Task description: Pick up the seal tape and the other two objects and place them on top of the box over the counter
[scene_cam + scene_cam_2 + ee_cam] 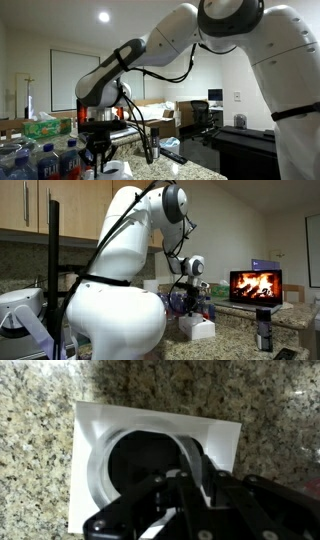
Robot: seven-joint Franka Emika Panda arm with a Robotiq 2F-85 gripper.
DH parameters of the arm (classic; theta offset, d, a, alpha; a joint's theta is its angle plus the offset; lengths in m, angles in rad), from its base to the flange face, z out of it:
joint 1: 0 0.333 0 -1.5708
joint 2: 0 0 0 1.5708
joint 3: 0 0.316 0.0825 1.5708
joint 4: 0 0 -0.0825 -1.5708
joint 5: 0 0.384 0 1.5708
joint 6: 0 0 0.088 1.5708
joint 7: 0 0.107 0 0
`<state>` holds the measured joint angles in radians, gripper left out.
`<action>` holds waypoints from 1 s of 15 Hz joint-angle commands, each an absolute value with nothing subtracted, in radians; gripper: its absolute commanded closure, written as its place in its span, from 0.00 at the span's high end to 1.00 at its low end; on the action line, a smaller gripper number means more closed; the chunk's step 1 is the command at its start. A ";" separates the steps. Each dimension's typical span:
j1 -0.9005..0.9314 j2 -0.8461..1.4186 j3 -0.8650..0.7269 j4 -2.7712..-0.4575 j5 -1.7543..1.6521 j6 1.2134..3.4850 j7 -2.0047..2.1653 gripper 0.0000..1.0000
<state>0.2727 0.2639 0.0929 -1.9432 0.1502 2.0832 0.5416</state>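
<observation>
White seal tape (97,472) is lying flat on the pale box (100,415), showing a milky ring wall around a dark centre hole. The box is sitting on the speckled granite counter (35,400). The gripper (186,472) is sitting over the roll's right rim, fingers pressed nearly together; cannot tell whether they are pinching the wall.

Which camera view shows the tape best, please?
The wrist view: the tape lies flat on the box, its ring and dark hole plain, with the jaws over part of its rim. In one exterior view the tape shows as a small white ring; in the other it is too small to make out under the gripper; only the box shows.
</observation>
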 commanded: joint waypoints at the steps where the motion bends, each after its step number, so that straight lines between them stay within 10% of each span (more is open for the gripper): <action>1: 0.266 0.250 0.111 -1.961 0.152 2.121 0.555 0.15; 12: 0.277 0.161 0.116 -2.015 0.136 2.168 0.670 0.96; 15: 0.265 0.065 0.126 -2.053 0.132 2.145 0.643 1.00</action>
